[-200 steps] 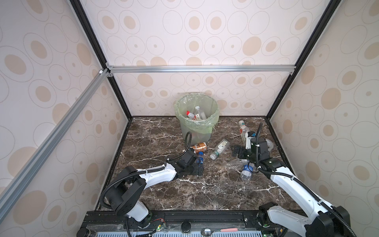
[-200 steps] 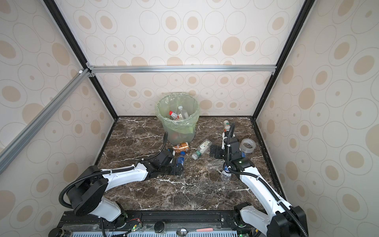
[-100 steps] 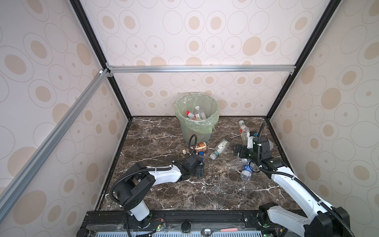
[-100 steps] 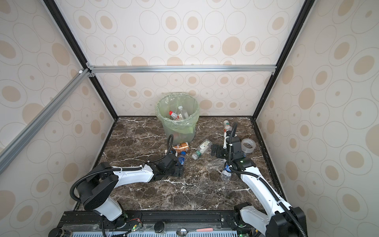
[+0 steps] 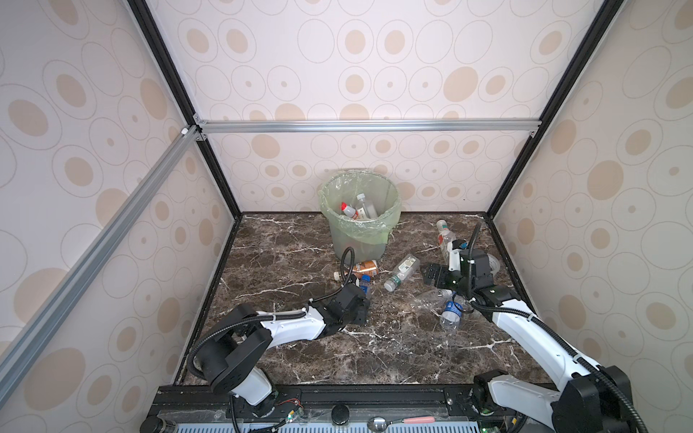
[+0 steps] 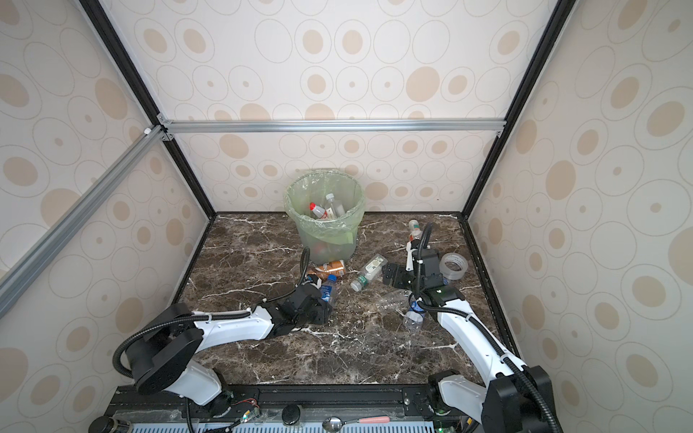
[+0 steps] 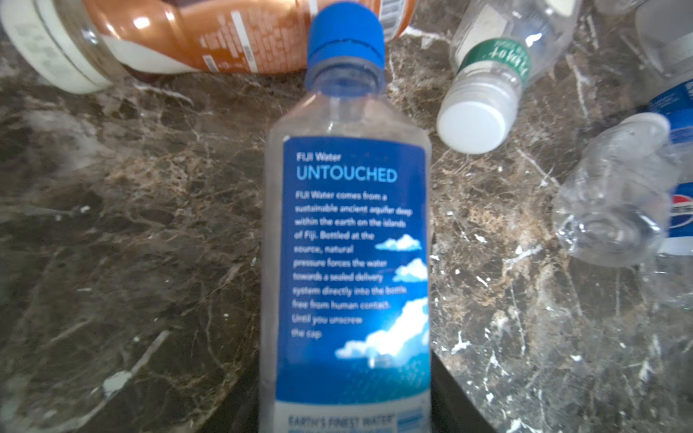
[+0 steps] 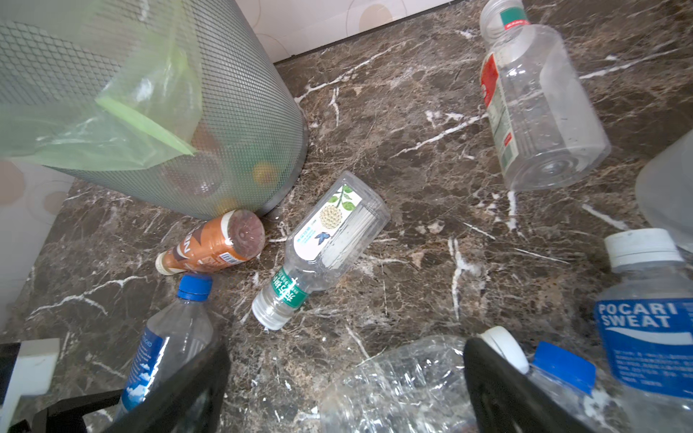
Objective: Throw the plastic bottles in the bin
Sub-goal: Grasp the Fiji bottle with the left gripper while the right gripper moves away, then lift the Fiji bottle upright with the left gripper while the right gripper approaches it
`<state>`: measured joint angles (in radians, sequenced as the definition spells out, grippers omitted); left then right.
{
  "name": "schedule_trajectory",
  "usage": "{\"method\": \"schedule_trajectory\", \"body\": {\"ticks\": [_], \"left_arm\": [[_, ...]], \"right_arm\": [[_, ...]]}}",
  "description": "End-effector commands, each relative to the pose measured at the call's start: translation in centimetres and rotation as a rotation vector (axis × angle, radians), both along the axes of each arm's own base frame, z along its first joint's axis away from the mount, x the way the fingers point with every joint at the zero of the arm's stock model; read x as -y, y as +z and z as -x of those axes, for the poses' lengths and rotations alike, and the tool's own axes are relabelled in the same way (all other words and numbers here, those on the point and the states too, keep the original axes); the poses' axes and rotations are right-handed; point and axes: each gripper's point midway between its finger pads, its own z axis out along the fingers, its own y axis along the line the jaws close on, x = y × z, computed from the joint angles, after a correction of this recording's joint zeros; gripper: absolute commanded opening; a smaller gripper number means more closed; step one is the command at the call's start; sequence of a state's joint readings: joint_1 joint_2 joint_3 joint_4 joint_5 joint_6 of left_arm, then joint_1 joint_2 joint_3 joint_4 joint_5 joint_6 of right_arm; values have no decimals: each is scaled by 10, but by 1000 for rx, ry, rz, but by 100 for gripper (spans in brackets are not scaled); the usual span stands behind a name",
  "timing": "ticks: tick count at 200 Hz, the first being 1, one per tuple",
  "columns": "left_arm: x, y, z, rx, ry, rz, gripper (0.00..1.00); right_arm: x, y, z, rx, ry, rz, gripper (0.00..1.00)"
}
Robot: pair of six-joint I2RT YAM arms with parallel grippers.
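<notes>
Two bottles (image 5: 350, 212) lay in the bin (image 5: 358, 241); several waited around the jaws. The left jaws grasped a blue-capped bottle (image 7: 348, 225), the right jaws stood released.

White arm links (image 5: 296, 330), black joints (image 5: 228, 356), ribbed black cables (image 5: 225, 324).

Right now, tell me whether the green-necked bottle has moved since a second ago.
No: the green-necked bottle lies at the same spot and angle off the bin's base.

Polished, veined marble-look tabletop (image 5: 375, 360); clear, glossy plastic bottles (image 8: 330, 243) — a filmy green bag (image 8: 93, 123) over the fine grey mesh of the bin (image 8: 243, 112).
</notes>
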<state>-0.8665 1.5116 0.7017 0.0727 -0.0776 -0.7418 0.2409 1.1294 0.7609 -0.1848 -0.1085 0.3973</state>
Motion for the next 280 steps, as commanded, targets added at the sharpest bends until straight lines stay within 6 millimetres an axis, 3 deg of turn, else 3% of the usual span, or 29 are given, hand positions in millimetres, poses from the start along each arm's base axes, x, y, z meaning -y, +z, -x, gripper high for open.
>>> {"method": "schedule_trajectory", "body": {"ticks": [1, 34, 63, 70, 103, 129, 163, 214, 280], "left_arm": [[7, 37, -4, 113, -29, 70, 53], [7, 79, -6, 211, -42, 133, 53], [0, 119, -9, 313, -28, 171, 54], [-1, 128, -11, 334, -26, 172, 54], [3, 163, -16, 398, -36, 188, 54], [9, 183, -15, 433, -56, 249, 54], [13, 199, -14, 455, -67, 299, 54], [10, 211, -7, 492, -83, 334, 54], [18, 207, -9, 479, -100, 349, 55]], "right_arm": [[-16, 15, -3, 14, 45, -102, 100], [-34, 40, -2, 50, 103, -210, 99], [-56, 75, 5, 127, 207, -259, 99], [-72, 83, 13, 147, 265, -252, 99], [-105, 117, 23, 219, 374, -256, 99], [-128, 129, 21, 220, 413, -285, 99], [-156, 137, 15, 213, 449, -345, 95], [-194, 130, 13, 167, 523, -356, 91], [-213, 119, 8, 130, 539, -387, 80]]}}
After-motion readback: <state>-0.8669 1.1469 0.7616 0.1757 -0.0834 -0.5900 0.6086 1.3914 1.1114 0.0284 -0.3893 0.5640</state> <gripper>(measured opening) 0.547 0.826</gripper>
